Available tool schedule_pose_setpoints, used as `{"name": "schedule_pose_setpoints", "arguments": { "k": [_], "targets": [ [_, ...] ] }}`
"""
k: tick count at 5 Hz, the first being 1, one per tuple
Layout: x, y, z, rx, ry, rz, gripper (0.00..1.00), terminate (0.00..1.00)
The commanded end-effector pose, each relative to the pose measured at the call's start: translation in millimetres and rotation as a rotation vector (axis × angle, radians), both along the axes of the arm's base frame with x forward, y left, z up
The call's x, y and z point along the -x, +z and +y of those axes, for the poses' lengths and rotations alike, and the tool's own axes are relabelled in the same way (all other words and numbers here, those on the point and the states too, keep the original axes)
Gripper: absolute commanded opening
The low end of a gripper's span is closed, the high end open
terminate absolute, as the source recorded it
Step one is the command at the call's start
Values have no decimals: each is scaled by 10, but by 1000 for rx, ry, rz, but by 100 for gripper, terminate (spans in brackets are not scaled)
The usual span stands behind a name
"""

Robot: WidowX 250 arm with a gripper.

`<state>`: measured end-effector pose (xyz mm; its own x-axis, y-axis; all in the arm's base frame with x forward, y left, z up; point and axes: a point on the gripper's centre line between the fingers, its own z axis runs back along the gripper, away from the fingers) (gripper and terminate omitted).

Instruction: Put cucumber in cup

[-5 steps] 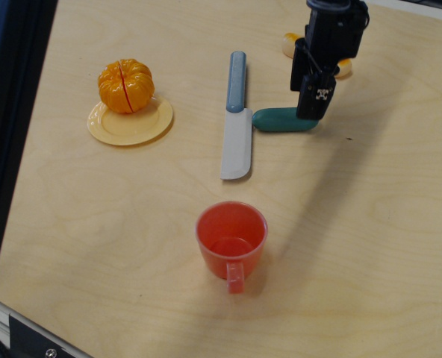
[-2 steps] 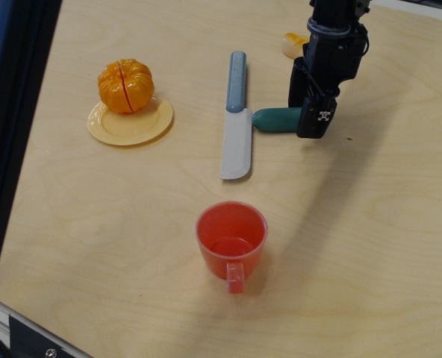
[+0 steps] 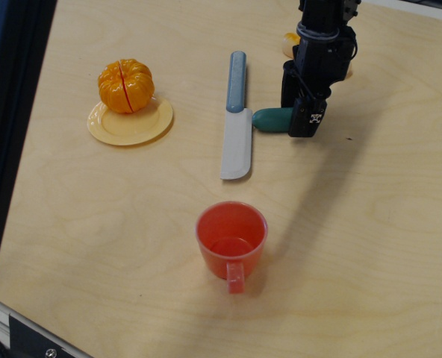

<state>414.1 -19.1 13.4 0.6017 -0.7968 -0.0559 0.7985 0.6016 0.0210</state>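
The dark teal-green cucumber [image 3: 268, 118] lies on the wooden table, right of the knife. Only its left end shows. My black gripper [image 3: 297, 109] is lowered over its right part, with one finger behind it and one in front. The jaws look open around it, and the cucumber still rests on the table. The red-orange cup [image 3: 231, 237] stands upright and empty nearer the front edge, with its handle pointing toward the front. It is well apart from the gripper.
A blue-handled grey knife [image 3: 236, 119] lies lengthwise just left of the cucumber. A pale yellow plate [image 3: 110, 131] carrying an orange mandarin [image 3: 126, 86] sits at the left. A yellowish item [image 3: 288, 42] lies partly hidden behind the arm. A dark frame runs along the table's left edge.
The gripper has moved left along the cucumber and now covers more of it. The cucumber, cup and knife have not moved.
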Motion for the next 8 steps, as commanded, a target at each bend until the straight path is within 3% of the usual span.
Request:
{"name": "schedule_pose_setpoints", "arguments": {
  "k": [1, 2, 3, 5, 8],
  "targets": [
    [13, 147, 42, 18, -8, -81, 0, 0],
    [76, 260, 16, 20, -18, -92, 0, 0],
    [196, 533, -41, 56, -34, -141, 0, 0],
    [664, 854, -113, 91, -67, -201, 0, 0],
    [1574, 880, -320, 194, -103, -253, 0, 0]
  ]
}}
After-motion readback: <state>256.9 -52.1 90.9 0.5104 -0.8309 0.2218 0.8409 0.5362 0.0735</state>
